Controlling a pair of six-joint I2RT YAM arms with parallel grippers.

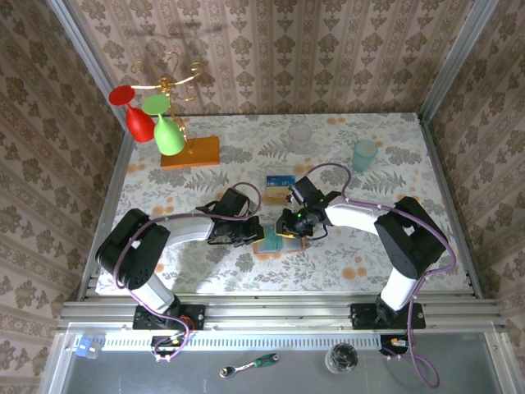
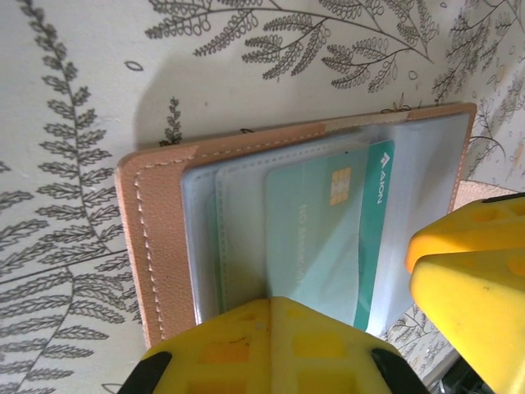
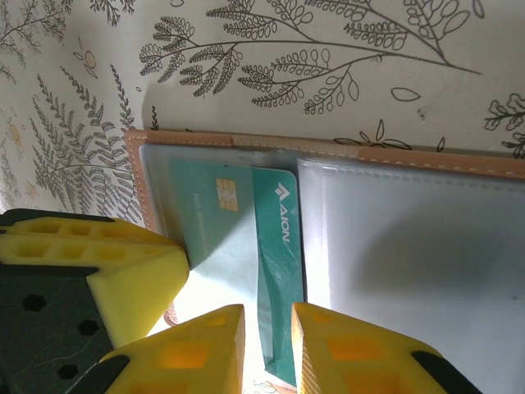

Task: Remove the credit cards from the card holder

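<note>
Right wrist: teal card (image 3: 276, 246) end lies between jaws of right tool (image 3: 268, 320).

The table (image 1: 369, 260), covered in a pale fern-and-flower cloth, carries an open card holder (image 1: 268, 244) at frame centre, a clear plastic box (image 1: 279, 180) just above it, an orange wooden slab (image 1: 190, 152) upper left, a clear glass (image 1: 300, 133) top centre and a teal cup (image 1: 364, 154) upper right.

Bright, even overhead light — a soft shadow lies on the surface (image 2: 82, 49) beside the card holder (image 2: 156, 246); its plastic sleeves (image 3: 410, 246) glare white, foreground blurs.
</note>
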